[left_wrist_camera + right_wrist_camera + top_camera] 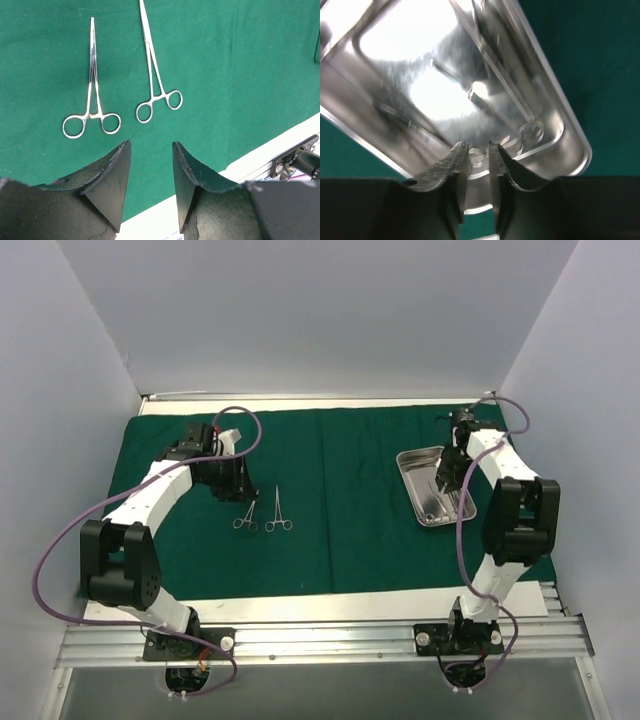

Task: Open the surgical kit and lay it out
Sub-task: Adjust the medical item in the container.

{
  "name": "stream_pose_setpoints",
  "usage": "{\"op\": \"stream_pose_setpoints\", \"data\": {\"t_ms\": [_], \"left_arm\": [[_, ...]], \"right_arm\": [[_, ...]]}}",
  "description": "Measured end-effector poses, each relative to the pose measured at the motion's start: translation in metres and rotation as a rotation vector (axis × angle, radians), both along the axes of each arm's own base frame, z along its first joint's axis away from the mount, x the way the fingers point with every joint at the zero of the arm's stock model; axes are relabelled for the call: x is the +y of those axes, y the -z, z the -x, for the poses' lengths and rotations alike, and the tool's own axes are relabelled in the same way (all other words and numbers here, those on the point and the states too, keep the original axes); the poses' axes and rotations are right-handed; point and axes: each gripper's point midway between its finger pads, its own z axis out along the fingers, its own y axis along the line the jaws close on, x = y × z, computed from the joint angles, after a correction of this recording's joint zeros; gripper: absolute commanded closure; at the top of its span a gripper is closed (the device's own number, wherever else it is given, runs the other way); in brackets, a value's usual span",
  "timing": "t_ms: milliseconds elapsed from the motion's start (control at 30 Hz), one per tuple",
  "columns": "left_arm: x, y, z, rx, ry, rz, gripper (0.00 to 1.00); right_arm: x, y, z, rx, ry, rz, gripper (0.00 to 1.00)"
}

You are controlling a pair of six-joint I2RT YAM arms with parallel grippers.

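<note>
One green cloth (340,540) lies spread flat over the desk (300,608), and the forceps and tray rest on it. Two ring-handled forceps (92,90) (155,75) lie side by side left of the cloth's middle. They are close but apart, with rings toward the near edge and tips pointing away. One shiny steel tray (425,490) sits on the right part of the cloth, turned at a slant, its near corner well in from the cloth's right edge. Slim shapes and a few rings show inside it, too blurred to count.

The left tool (150,145) hangs well above the cloth on the near side of the forceps' rings, its fingers spread apart with nothing between them. The right tool (476,146) is low over the tray's near end, its fingers drawn to a narrow gap. I cannot tell whether it has hold of anything.

Between the forceps and the tray runs a broad bare stretch of cloth. A white strip of desk shows along the near edge, and pale walls stand close on the left, right and far sides.
</note>
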Motion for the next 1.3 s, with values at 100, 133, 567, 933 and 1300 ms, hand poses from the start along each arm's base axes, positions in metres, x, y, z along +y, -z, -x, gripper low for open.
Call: {"op": "stream_pose_setpoints", "data": {"t_ms": [100, 133, 567, 933, 1300], "left_arm": [[0.000, 0.003, -0.004, 0.007, 0.005, -0.004, 0.53], [-0.001, 0.005, -0.006, 0.012, 0.007, -0.005, 0.53], [-0.002, 0.017, -0.021, 0.053, 0.025, -0.019, 0.53], [-0.004, 0.014, -0.030, 0.044, 0.029, -0.021, 0.52], [-0.003, 0.014, -0.029, 0.044, 0.036, -0.024, 0.52]], "right_arm": [[0.014, -0.007, 0.024, 0.021, 0.026, -0.065, 0.97], [0.019, -0.008, 0.031, 0.028, 0.030, -0.086, 0.98], [0.046, 0.030, 0.089, 0.206, 0.031, -0.190, 1.00], [0.047, 0.056, 0.078, 0.288, 0.031, -0.194, 1.00], [0.032, 0.042, -0.002, 0.114, 0.020, -0.118, 0.94]]}}
